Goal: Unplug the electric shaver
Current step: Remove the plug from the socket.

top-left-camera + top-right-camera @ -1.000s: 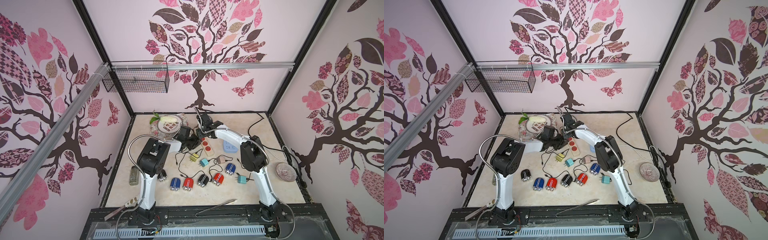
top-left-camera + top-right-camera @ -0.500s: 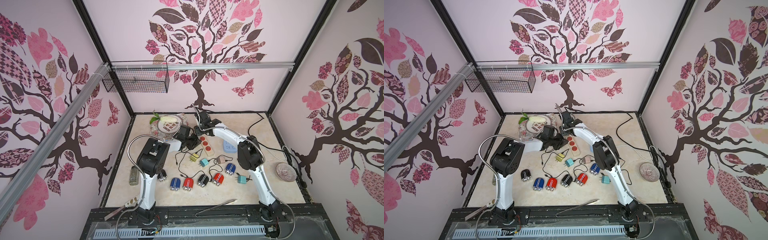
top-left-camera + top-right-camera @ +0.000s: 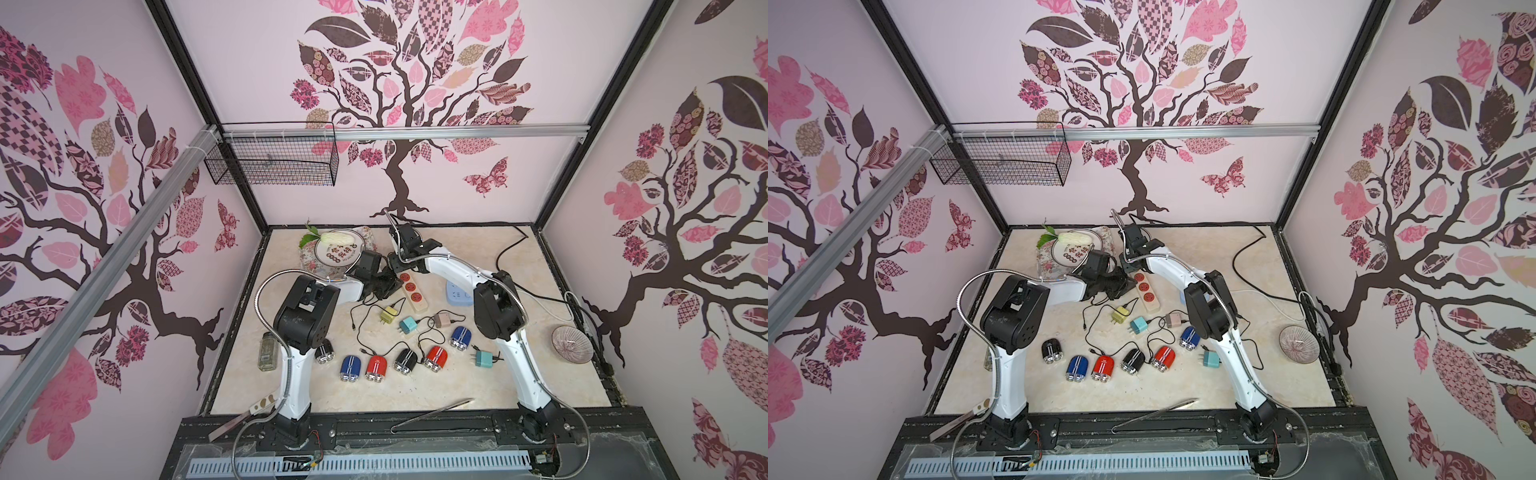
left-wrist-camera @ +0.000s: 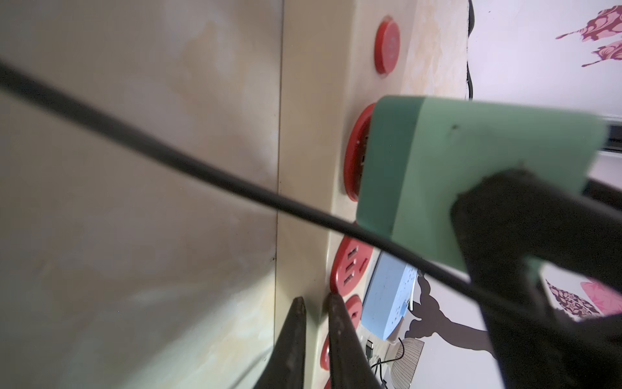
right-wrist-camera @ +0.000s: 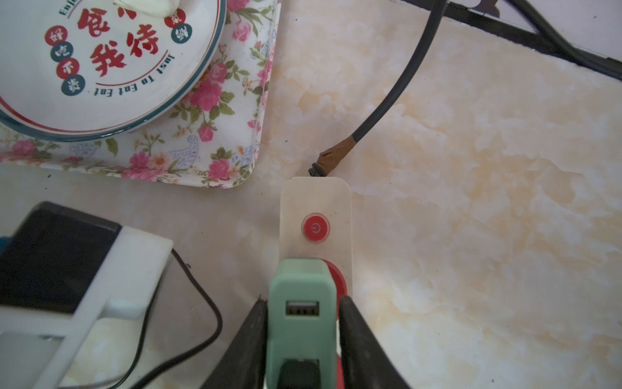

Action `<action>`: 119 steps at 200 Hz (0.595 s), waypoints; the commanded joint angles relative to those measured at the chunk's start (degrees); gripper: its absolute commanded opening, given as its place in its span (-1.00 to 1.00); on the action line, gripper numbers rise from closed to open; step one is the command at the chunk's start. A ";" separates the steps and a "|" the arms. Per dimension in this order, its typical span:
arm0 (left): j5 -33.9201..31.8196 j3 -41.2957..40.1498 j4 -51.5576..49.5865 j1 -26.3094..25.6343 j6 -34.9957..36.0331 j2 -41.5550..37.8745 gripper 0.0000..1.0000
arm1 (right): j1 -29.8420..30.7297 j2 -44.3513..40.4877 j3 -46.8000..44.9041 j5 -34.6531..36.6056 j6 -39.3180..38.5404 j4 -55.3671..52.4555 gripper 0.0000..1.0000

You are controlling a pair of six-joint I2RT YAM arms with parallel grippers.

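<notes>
A green charger (image 5: 301, 330) sits plugged into the first red socket of the beige power strip (image 5: 314, 198), with a black cable running out of it. My right gripper (image 5: 303, 299) is open and straddles the charger: one finger touches its side, and a thin gap shows at the other. In the left wrist view the charger (image 4: 471, 161) has a black right finger (image 4: 525, 229) against it. My left gripper (image 4: 316, 299) is nearly shut, its tips down on the strip (image 4: 309, 134). Several electric shavers lie near the front, among them a red one (image 3: 377, 368). Which one this cable feeds I cannot tell.
A plate (image 5: 188, 67) on a floral tray (image 5: 215, 158) lies just beside the strip's switch end. Loose chargers (image 3: 389, 313) and tangled black cables lie in front of the strip (image 3: 413, 289). A blue power strip (image 3: 457, 296) is to its right, a bowl (image 3: 571, 345) at the far right.
My right gripper has shifted over the strip's switch end and its jaws have narrowed around the green charger. The left gripper has stayed on the strip.
</notes>
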 commanded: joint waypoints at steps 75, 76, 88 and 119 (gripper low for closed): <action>-4.16 -0.48 -5.25 -0.64 -1.58 2.30 -0.70 | 0.11 -0.96 -0.80 1.74 -0.20 0.95 -0.58; -4.16 -0.50 -5.25 -0.64 -1.57 2.30 -0.70 | 0.11 -0.98 -0.79 1.82 -0.19 0.95 -0.58; -4.25 -0.64 -5.28 -0.65 -1.68 2.37 -0.70 | 0.10 -1.17 -0.70 2.13 -0.05 0.96 -0.58; -4.42 -1.18 -5.24 -0.65 -2.01 2.67 -0.70 | 0.11 -1.81 0.07 2.59 0.41 1.22 -0.59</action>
